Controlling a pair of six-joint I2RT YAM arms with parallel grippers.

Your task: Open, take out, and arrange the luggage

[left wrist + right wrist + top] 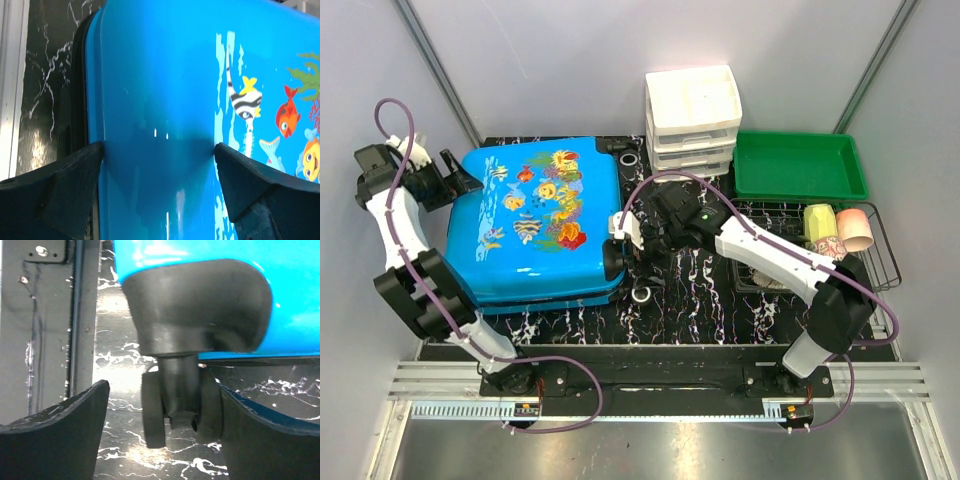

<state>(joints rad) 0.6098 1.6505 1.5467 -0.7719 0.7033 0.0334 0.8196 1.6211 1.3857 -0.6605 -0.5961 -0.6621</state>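
The blue suitcase (540,220) lies flat and closed on the black marble mat, fish-print lid up. My left gripper (460,180) is open at its far left corner. In the left wrist view the fingers (60,190) spread over the plain blue lid (160,100), gripping nothing. My right gripper (623,232) is at the suitcase's right end. In the right wrist view it (162,410) is open around a black twin caster wheel (180,405). The right finger lies close against the wheel and the left finger stands apart from it.
A white three-drawer organiser (692,115) stands behind the right arm. A green tray (800,165) lies at the back right. A wire basket (885,255) holding cups sits at the right. Two more wheels (642,295) poke out on the suitcase's right side. Walls enclose the table.
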